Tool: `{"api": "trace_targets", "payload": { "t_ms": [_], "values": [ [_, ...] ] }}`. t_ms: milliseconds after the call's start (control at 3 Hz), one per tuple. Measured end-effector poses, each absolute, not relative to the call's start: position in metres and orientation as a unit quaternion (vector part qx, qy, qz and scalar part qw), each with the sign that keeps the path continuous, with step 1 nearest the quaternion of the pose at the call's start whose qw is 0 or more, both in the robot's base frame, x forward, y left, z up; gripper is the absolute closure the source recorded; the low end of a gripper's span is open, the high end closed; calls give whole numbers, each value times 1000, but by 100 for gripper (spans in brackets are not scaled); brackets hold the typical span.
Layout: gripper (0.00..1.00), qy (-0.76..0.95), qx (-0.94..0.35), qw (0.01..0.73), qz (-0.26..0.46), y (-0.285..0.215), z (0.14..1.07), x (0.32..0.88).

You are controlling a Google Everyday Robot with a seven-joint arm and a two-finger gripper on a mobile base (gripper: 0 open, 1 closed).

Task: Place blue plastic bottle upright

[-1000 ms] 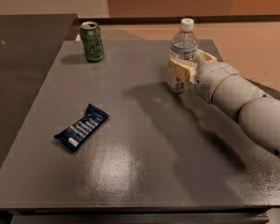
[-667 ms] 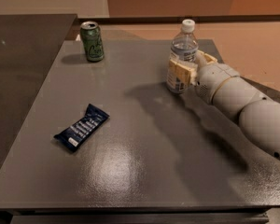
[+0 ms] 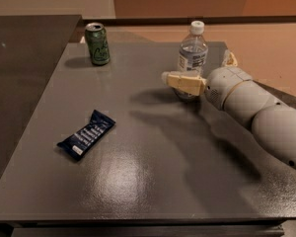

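Note:
The blue plastic bottle stands upright at the far right of the grey table. It is clear, with a white cap and a white-blue label. My gripper is at the bottle's lower part and is open. One beige finger crosses in front of the bottle's base. The other finger is off to the bottle's right and apart from it. The white arm reaches in from the right.
A green drink can stands upright at the far left of the table. A flat dark blue snack wrapper lies at the middle left. A darker counter adjoins the table on the left.
The fingers have spread apart from the bottle's lower part, letting it go. The bottle stays upright in the same place.

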State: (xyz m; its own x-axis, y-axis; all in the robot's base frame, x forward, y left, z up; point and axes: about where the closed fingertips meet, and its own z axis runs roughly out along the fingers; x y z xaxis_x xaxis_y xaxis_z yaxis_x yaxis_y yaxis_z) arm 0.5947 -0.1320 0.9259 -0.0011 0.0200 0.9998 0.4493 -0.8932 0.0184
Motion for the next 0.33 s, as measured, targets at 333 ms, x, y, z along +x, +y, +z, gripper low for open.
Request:
{"api": "trace_targets", "payload": {
  "t_ms": [333],
  "values": [
    [0, -170, -689, 156, -687, -132, 926, 595]
  ]
}}
